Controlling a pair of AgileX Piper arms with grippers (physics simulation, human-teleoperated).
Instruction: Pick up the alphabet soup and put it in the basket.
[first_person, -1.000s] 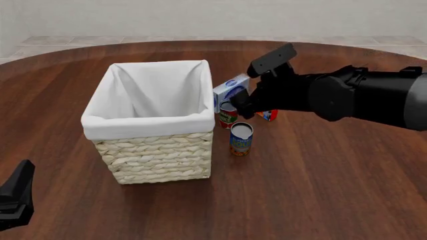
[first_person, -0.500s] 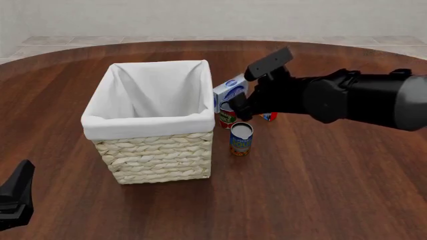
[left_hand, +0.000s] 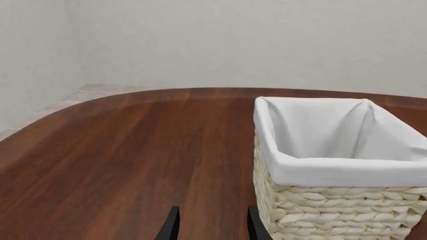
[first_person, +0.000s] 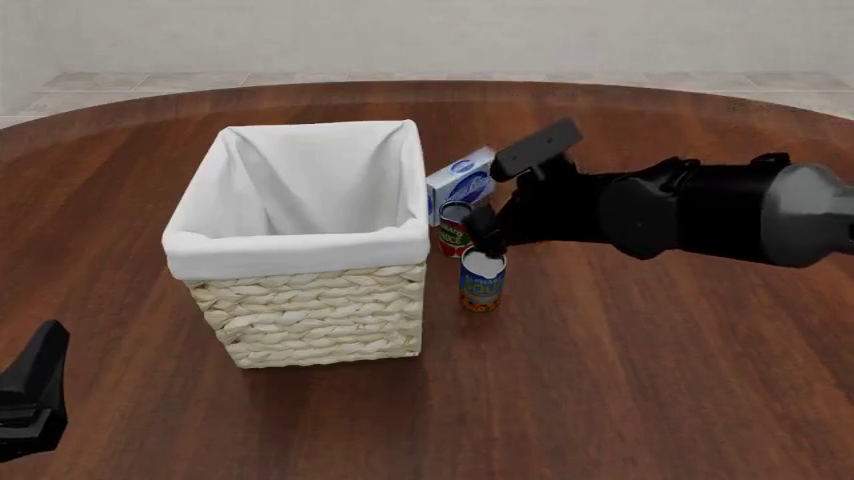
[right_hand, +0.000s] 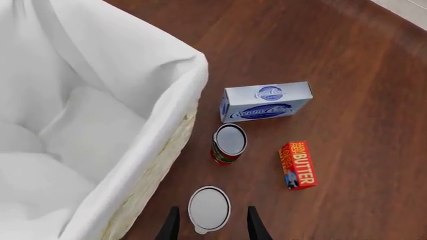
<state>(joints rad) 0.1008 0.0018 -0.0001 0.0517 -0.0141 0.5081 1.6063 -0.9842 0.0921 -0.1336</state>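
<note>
Butter box (right_hand: 297, 164) hidden behind the right arm in front view; left gripper (first_person: 27, 395) cut off at the frame's edge.

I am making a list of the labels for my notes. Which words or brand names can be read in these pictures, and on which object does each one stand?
"BUTTER": on the small red box lying flat on the table.
Blue and white box: two oval logos, too blurred to read.
Alphabet soup: label print too small to read.
Red-and-green can: nothing legible.
Basket: no text.

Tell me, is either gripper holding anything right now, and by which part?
Nothing is held. The right gripper is open above the alphabet soup, fingers either side of its top, not closed. The left gripper is open and empty.
</note>
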